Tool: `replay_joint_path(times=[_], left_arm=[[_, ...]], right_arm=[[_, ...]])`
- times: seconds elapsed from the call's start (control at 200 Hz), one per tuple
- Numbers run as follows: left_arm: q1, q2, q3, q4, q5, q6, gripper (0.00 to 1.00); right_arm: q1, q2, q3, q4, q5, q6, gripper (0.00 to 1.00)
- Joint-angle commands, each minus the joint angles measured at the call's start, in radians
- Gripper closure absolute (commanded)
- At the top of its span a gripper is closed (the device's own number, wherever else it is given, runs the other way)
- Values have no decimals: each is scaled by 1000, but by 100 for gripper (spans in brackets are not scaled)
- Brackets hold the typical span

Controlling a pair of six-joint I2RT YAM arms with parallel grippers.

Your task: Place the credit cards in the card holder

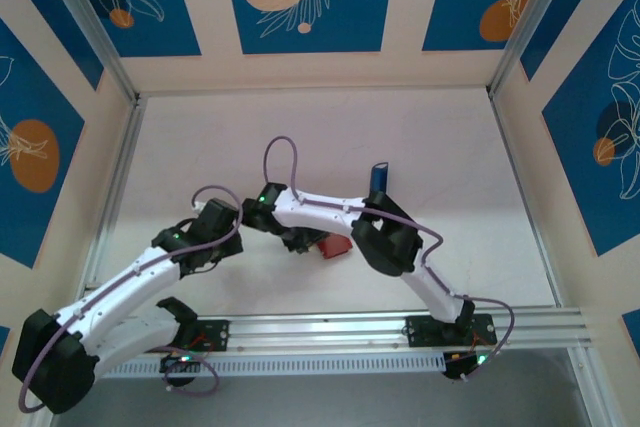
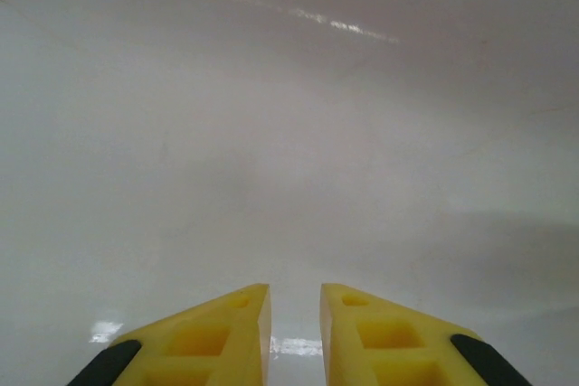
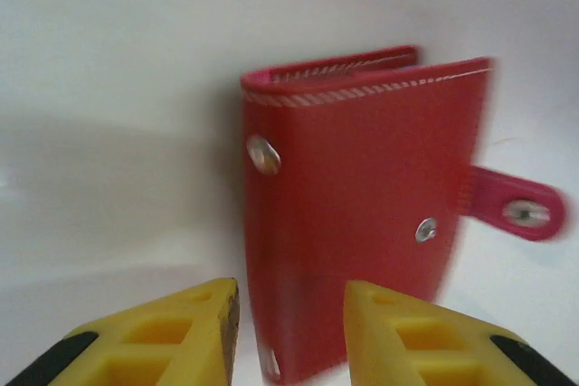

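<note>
Red square snap-button card holder (image 3: 353, 223), folded, strap unfastened, centre frame.
Whether filled: undeterminable; right pincer (image 3: 291, 294) part-open, left pincer (image 2: 294, 294) barely parted, both empty.

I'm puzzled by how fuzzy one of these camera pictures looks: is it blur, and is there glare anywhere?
Right wrist view: the red wallet is smeared, most at its strap tab, like motion blur. Left wrist view: a bright glare streak lies across the table. Top view: evenly lit and fairly sharp, with faint shadows.
</note>
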Motion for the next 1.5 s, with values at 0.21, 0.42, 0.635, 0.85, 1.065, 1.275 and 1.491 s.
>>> replay_joint_path(times=[0.21,0.42,0.635,0.85,1.065,1.275,1.491], left_arm=[[-17,121,114,37,52,118,86],[-135,444,356,181,188,180,91],[-225,732,575,255,294,160,95],[-230,885,656,278,342,126,99],[-232,915,637,284,352,113,100],[-237,924,602,300,354,103,100],[-244,923,569,319,353,90,100]], right_arm=[[-225,-478,-349,348,-363,-117,66],[-370,-527,-484,367,-355,-189,72],[-463,-579,-616,503,-512,-223,67],[-499,-569,-667,569,-582,-244,68],[-520,-544,-689,603,-616,-250,76],[-521,-540,-700,599,-612,-250,81],[-514,-531,-697,573,-560,-255,82]])
